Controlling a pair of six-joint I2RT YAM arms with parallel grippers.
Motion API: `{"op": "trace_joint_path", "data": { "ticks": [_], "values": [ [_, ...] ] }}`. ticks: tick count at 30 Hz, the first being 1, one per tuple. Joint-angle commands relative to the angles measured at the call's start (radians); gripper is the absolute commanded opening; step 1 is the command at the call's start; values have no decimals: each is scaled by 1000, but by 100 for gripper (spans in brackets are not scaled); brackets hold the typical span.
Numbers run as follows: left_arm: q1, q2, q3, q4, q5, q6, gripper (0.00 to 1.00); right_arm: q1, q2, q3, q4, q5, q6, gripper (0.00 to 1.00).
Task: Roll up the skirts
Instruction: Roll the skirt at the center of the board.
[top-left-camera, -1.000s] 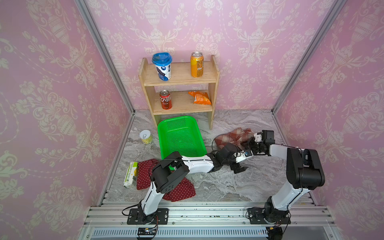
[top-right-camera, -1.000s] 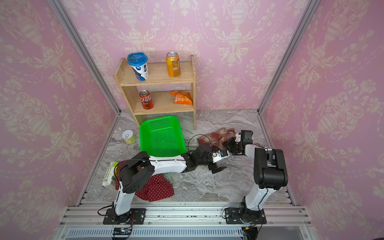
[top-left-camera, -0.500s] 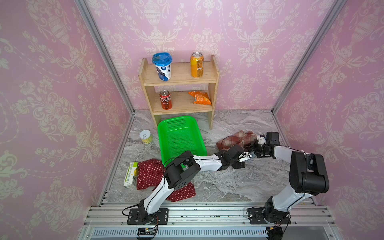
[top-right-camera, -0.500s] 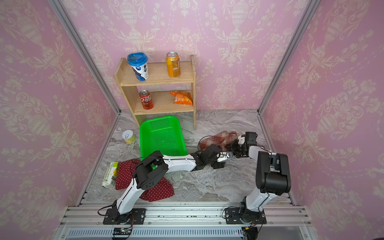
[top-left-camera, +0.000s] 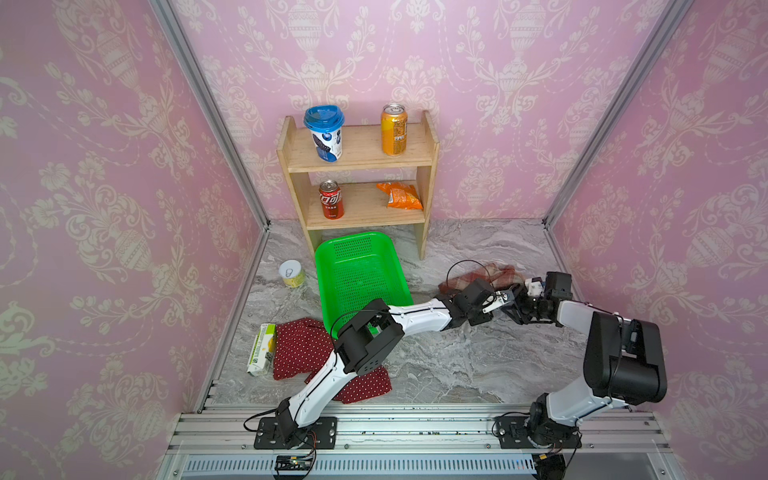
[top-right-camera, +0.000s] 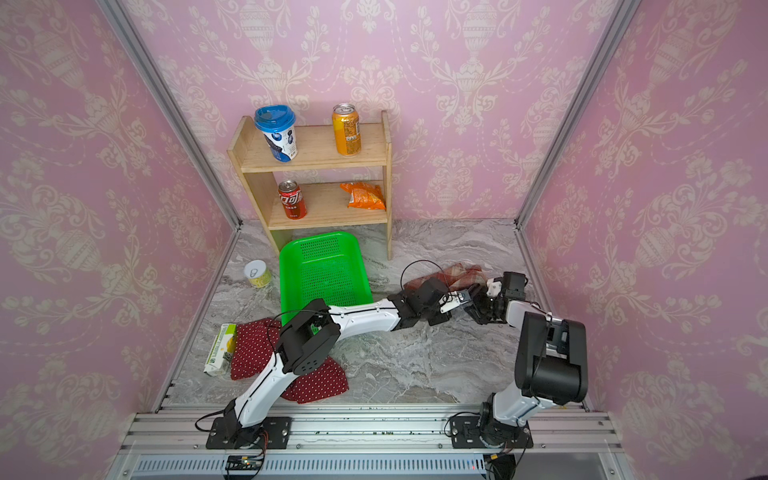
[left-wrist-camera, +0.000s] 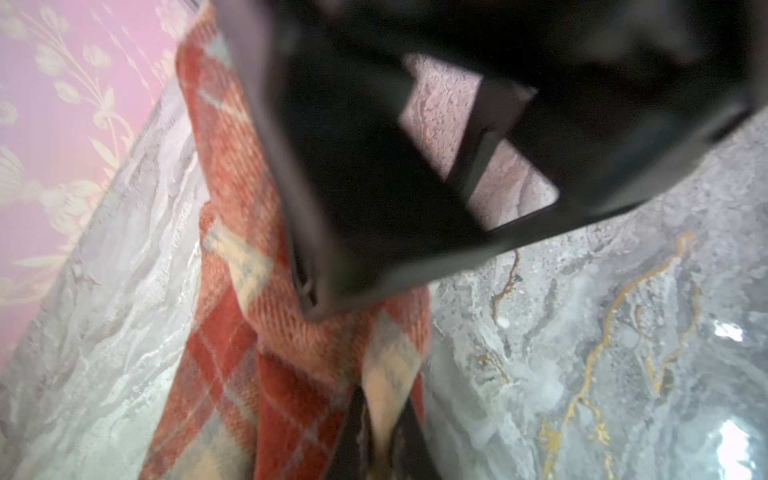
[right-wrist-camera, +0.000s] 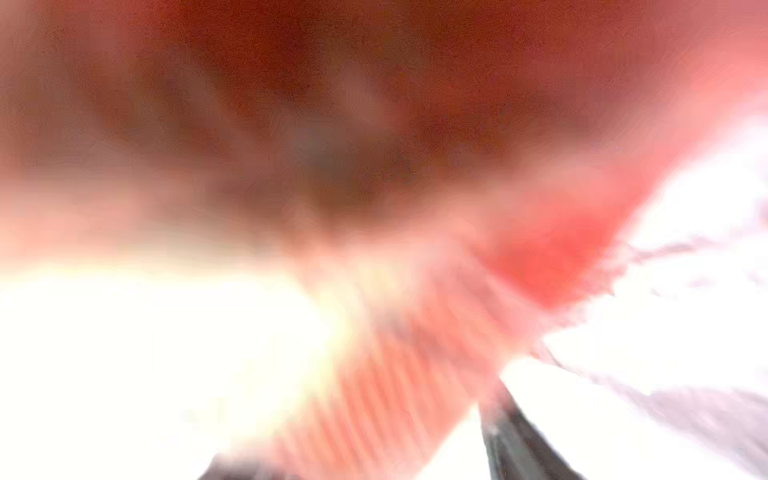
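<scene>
While left arm (top-left-camera: 365, 340) covers dotted skirt (top-left-camera: 297, 351), basket (top-left-camera: 353, 274) near plaid skirt (top-left-camera: 494, 272)

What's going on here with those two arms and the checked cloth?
Two robot arms are meant to roll up two skirts. Both are at the plaid skirt, bunched at the far right of the table. The left arm has its jaws shut on a fold of it; the right arm meets it there, but its close view is too blurred to show a grip. The polka-dot skirt lies spread near the front, not yet rolled.
</scene>
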Motion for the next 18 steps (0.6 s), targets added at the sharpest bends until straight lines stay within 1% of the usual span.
{"op": "trace_joint_path", "data": {
  "ticks": [1, 6, 9, 12, 15, 18],
  "values": [
    [83, 11, 45, -121, 192, -172, 0, -4, -72, -21, 20, -21, 6, 81],
    [160, 49, 133, -124, 523, -415, 0, -5, -93, -85, 84, -25, 23, 83],
    [187, 83, 158, -51, 675, -584, 0, -5, -84, -117, 134, -41, 32, 83],
    [197, 114, 176, 30, 773, -717, 0, -5, -78, -133, 174, -47, 41, 84],
    [198, 157, 211, 59, 827, -799, 0, 1, -66, -146, 233, -50, 65, 85],
    [202, 202, 226, 129, 863, -899, 0, 10, -37, -149, 303, -50, 103, 85]
  ]
}}
